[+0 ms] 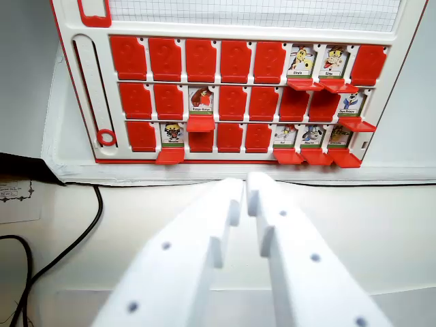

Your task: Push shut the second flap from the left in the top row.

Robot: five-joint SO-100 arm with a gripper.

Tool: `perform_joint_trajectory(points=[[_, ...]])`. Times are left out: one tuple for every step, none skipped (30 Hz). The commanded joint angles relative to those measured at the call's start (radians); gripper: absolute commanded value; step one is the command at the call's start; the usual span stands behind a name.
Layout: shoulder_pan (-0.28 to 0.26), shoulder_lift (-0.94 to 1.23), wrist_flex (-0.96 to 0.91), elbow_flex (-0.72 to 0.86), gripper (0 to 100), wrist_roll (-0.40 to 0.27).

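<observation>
A white and red flap board (82,88) stands ahead, with three rows of red flaps. In the top row the second flap from the left (165,58) shows a plain red face, like its neighbours. Two top-row flaps (301,61) further right show picture cards, their red lids hanging below. More cards show in the middle row (201,100) and the bottom row (173,133). My white gripper (246,187) fills the lower middle, below the board's bottom edge and apart from it. Its fingers are together with only a thin slit and nothing held.
A black cable (75,238) curls over the white table at the left, beside a printed paper (17,197) and a dark object (24,167). A gridded panel (252,12) tops the board, and a red ring (105,137) sits at its left edge.
</observation>
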Motion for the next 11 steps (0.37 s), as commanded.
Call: perform_joint_trajectory(points=[[-0.011, 0.048, -0.014, -0.063, 0, 0.0], [-0.011, 0.048, -0.014, -0.063, 0, 0.0], [-0.011, 0.048, -0.015, -0.063, 0, 0.002], [-0.011, 0.046, -0.017, -0.063, 0, 0.002], [-0.011, 0.044, -0.017, -0.063, 0, 0.003], [-0.011, 0.044, -0.017, -0.064, 0, 0.003], [-0.011, 0.043, -0.017, -0.064, 0, 0.005], [-0.011, 0.043, -0.017, -0.064, 0, 0.006], [-0.011, 0.043, -0.017, -0.064, 0, 0.006], [-0.011, 0.043, -0.017, -0.064, 0, 0.006], [-0.011, 0.043, -0.017, -0.064, 0, 0.008]])
